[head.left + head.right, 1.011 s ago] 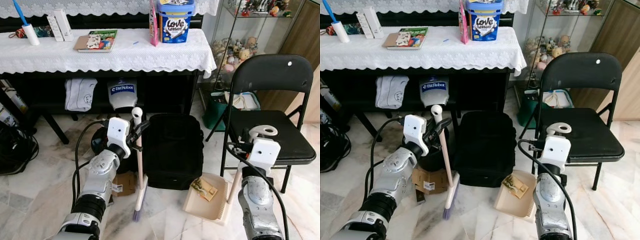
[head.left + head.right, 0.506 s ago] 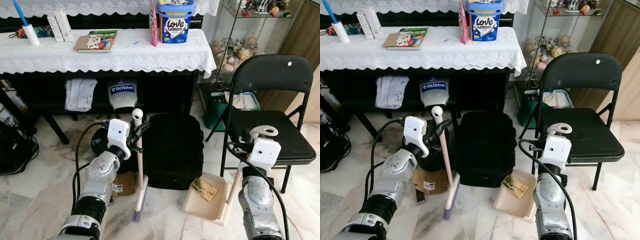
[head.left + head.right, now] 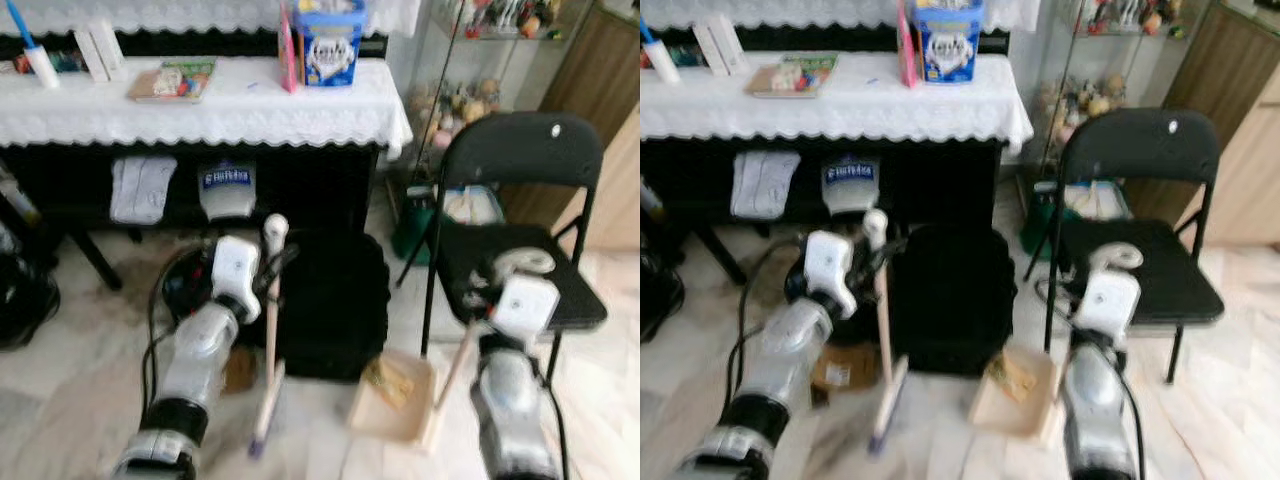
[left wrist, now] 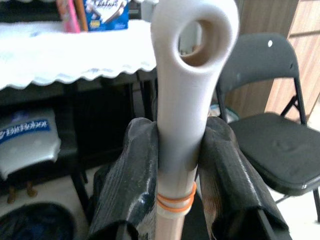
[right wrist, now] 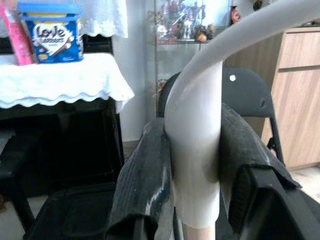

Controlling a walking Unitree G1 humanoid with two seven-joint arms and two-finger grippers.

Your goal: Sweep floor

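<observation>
My left gripper [image 3: 274, 276] is shut on the pale broom handle [image 3: 272, 300], just below its looped top. The broom stands nearly upright, bristles [image 3: 257, 441] on the marble floor in front of a black bag. In the left wrist view both fingers [image 4: 131, 175] press the broom handle [image 4: 187, 100] above an orange band. My right gripper [image 5: 195, 170] is shut on the white dustpan handle [image 5: 200, 145]. The beige dustpan [image 3: 395, 412] rests on the floor by the chair with a crumpled scrap [image 3: 385, 378] in it.
A black bag [image 3: 330, 300] sits between broom and dustpan. A black folding chair [image 3: 520, 180] stands to the right, close to my right arm. Behind is a table with a white lace cloth [image 3: 200, 110], items stored beneath it. A small cardboard box [image 3: 238, 370] lies by the broom.
The whole picture has shifted and gone blurry, so the camera is moving. Both grippers keep the same hold on broom and dustpan handle.
</observation>
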